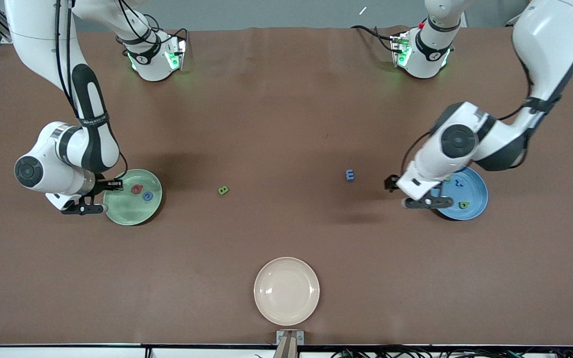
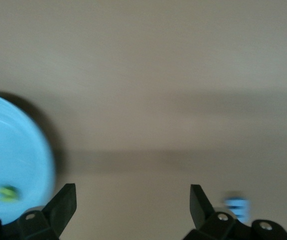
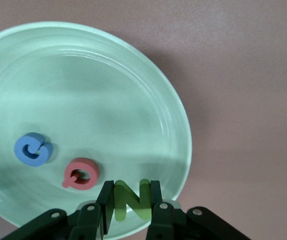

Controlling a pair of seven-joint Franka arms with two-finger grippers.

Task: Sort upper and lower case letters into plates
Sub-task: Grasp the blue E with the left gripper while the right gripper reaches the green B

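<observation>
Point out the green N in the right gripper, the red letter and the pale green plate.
green N (image 3: 128,199), right wrist view, its diagonal stroke.
red letter (image 3: 81,174), right wrist view, its ring.
pale green plate (image 3: 179,131), right wrist view, its rim.

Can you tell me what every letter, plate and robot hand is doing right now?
left gripper: open, holding nothing, by the blue plate's rim
right gripper: shut on the green N, over the green plate
green N: pinched between the fingers
green plate: holds a red letter and a blue letter
blue plate: holds letters, partly hidden by the arm
green B: loose on the table
blue E: loose on the table
cream plate: empty
</observation>
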